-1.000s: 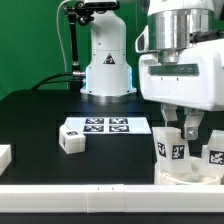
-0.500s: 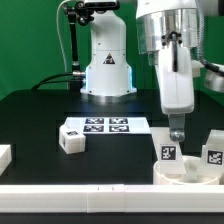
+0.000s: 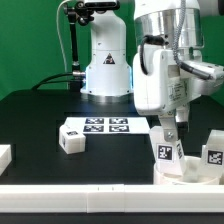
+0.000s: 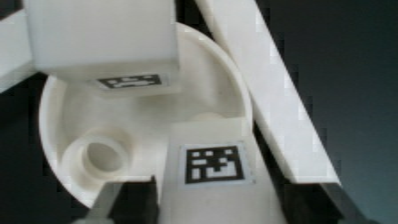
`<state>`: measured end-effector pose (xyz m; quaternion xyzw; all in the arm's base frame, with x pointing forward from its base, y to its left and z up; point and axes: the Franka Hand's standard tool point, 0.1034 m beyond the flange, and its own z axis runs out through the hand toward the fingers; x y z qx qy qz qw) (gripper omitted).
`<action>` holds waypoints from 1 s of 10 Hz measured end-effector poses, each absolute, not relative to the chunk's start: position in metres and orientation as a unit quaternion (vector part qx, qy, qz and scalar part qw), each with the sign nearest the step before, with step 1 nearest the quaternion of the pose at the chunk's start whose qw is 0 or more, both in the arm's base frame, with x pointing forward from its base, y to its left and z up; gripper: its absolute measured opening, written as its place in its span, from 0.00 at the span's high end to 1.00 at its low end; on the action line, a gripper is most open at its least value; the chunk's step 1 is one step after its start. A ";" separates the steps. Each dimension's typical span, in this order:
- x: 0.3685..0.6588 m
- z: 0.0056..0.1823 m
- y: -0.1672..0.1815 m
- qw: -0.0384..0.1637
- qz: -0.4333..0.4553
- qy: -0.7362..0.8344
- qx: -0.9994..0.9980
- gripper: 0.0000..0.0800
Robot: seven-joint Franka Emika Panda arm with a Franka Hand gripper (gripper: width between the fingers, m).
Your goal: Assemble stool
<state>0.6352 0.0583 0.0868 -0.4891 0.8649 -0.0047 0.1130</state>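
The seat disc [image 4: 134, 125] lies at the table's front edge, on the exterior view's right, under the gripper [image 3: 175, 135]. Only the wrist view shows its hollow inside, with a round socket [image 4: 98, 155] and two tagged upright legs [image 4: 107, 45]. The exterior view shows two upright legs [image 3: 167, 152] [image 3: 213, 150] and a loose leg [image 3: 72, 138] beside the marker board [image 3: 107, 125]. The fingers grip one of the upright legs.

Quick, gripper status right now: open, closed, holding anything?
Gripper: down at the leg standing on the seat disc; it is clamped on the leg.
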 end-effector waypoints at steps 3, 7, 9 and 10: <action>0.635 0.087 0.058 0.113 -0.004 0.868 -0.483 0.58; 0.641 0.117 0.057 0.127 -0.005 0.825 -0.551 0.21; 0.641 0.119 0.057 0.128 -0.016 0.786 -0.605 0.19; 0.641 0.118 0.056 0.126 -0.021 0.765 -0.632 0.19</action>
